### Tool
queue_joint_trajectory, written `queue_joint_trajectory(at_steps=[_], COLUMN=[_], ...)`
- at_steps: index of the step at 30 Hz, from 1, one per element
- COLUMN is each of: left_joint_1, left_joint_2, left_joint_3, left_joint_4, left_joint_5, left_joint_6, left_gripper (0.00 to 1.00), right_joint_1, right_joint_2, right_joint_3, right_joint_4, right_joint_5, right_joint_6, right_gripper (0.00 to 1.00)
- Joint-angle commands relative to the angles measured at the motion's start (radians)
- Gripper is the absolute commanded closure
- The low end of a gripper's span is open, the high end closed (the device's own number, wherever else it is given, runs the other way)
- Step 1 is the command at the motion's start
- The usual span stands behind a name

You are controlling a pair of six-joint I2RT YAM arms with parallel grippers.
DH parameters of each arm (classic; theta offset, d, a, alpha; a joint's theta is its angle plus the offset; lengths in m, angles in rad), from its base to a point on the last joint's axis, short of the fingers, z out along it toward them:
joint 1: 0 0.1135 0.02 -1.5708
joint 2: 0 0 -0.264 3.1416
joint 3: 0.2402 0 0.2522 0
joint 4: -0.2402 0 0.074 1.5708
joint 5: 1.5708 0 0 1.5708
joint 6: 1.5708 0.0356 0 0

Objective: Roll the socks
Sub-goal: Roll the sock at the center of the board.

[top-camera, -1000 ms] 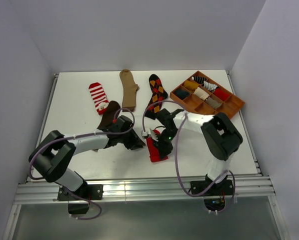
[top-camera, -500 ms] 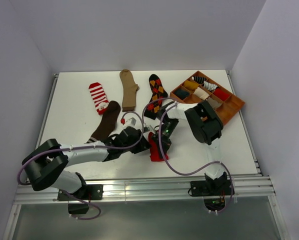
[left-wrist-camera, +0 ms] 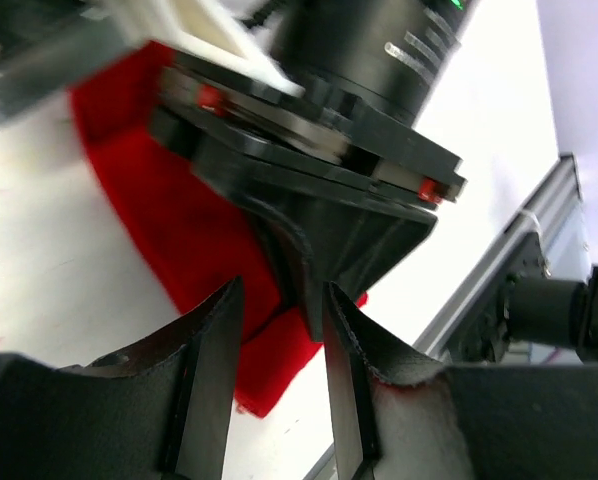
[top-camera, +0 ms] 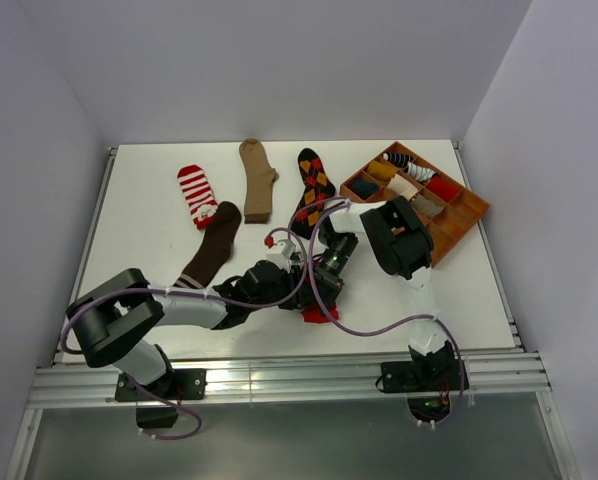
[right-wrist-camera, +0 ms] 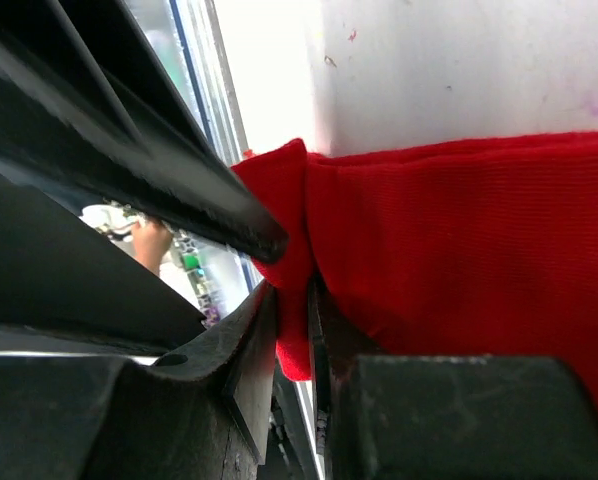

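The red sock [top-camera: 319, 313] lies bunched near the table's front middle. My right gripper [right-wrist-camera: 292, 300] is shut on a folded edge of the red sock [right-wrist-camera: 459, 250], low on the table [top-camera: 326, 283]. My left gripper [left-wrist-camera: 281, 325] is open right beside it [top-camera: 284, 285]. Its fingers [left-wrist-camera: 211, 370] stand on either side of the right gripper's finger, with the red sock [left-wrist-camera: 179, 230] just beyond. The red-white striped sock [top-camera: 196, 193], tan sock [top-camera: 257, 178], black argyle sock [top-camera: 313, 185] and dark brown sock [top-camera: 211, 245] lie flat at the back. No loose navy sock shows.
A brown wooden compartment tray [top-camera: 469, 215] holding several rolled socks stands at the back right. The table's metal front rail [top-camera: 279, 378] runs just behind the arm bases. White walls close in the back and sides.
My left gripper has moved right, up against the right gripper at the red sock. The right arm's elbow has swung back and left. The red sock looks shorter and more bunched.
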Motion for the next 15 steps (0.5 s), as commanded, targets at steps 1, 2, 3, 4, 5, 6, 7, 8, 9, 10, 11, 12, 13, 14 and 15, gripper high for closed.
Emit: queue_joint_trajectory(at_steps=[1, 2, 3, 4, 5, 6, 7, 8, 9, 10, 11, 12, 13, 14, 15], left_joint_1=[-0.006, -0.005, -0.006, -0.006, -0.006, -0.006, -0.006, -0.006, -0.006, -0.006, -0.006, -0.006, -0.006, -0.006, -0.006], left_joint_2=[0.031, 0.037, 0.043, 0.046, 0.049, 0.054, 0.055, 0.057, 0.06, 0.06, 0.062, 0.065, 0.066, 0.068, 0.074], left_joint_3=[-0.009, -0.016, -0.017, -0.022, -0.026, -0.029, -0.034, -0.037, -0.046, -0.054, -0.069, -0.075, -0.08, -0.089, -0.097], left_joint_4=[0.166, 0.184, 0.191, 0.198, 0.206, 0.206, 0.209, 0.208, 0.206, 0.209, 0.211, 0.217, 0.215, 0.22, 0.232], left_joint_5=[0.099, 0.104, 0.11, 0.13, 0.133, 0.131, 0.133, 0.128, 0.125, 0.122, 0.119, 0.121, 0.116, 0.113, 0.121], left_joint_6=[0.042, 0.042, 0.044, 0.044, 0.042, 0.039, 0.036, 0.033, 0.036, 0.036, 0.036, 0.038, 0.035, 0.035, 0.033], left_gripper=[0.57, 0.57, 0.57, 0.57, 0.57, 0.57, 0.57, 0.57, 0.57, 0.57, 0.57, 0.57, 0.57, 0.57, 0.57], right_joint_1=[-0.006, -0.007, -0.009, -0.012, -0.013, -0.013, -0.016, -0.018, -0.019, -0.019, -0.022, -0.022, -0.024, -0.027, -0.029], right_joint_2=[0.022, 0.024, 0.024, 0.025, 0.03, 0.034, 0.039, 0.051, 0.057, 0.062, 0.067, 0.068, 0.068, 0.068, 0.07], right_joint_3=[0.033, 0.031, 0.03, 0.03, 0.031, 0.033, 0.037, 0.043, 0.048, 0.049, 0.051, 0.051, 0.049, 0.049, 0.049], right_joint_4=[-0.013, -0.002, 0.007, 0.015, 0.019, 0.021, 0.02, 0.016, 0.012, 0.007, 0.009, 0.012, 0.016, 0.019, 0.019], right_joint_5=[0.017, 0.017, 0.02, 0.021, 0.023, 0.023, 0.026, 0.026, 0.026, 0.026, 0.027, 0.027, 0.03, 0.032, 0.032], right_joint_6=[-0.035, -0.018, -0.007, 0.005, 0.017, 0.023, 0.028, 0.034, 0.033, 0.033, 0.031, 0.034, 0.042, 0.046, 0.048], right_gripper=[0.78, 0.78, 0.78, 0.78, 0.78, 0.78, 0.78, 0.78, 0.78, 0.78, 0.78, 0.78, 0.78, 0.78, 0.78])
